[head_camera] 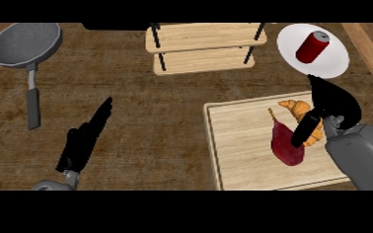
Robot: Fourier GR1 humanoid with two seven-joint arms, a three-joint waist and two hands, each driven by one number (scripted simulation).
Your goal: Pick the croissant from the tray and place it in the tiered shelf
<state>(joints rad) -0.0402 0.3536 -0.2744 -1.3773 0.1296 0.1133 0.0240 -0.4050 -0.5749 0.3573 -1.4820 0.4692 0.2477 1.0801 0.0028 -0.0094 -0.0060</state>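
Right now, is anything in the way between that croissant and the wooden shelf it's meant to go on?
Nothing visible blocks it. The croissant lies on the tray under the right hand; only bare counter lies between it and the tiered shelf.

Counter (146, 103): dark, rough-grained wood, matt.
Tray (241, 153): pale, smooth wood.
Tiered shelf (204, 39): light wooden boards on thin black metal-looking posts.
Pan (27, 44): grey, dull metal look.
Can (312, 47): glossy red with a silvery top.
Plate (335, 61): smooth white.
Hands (335, 101): matt black.
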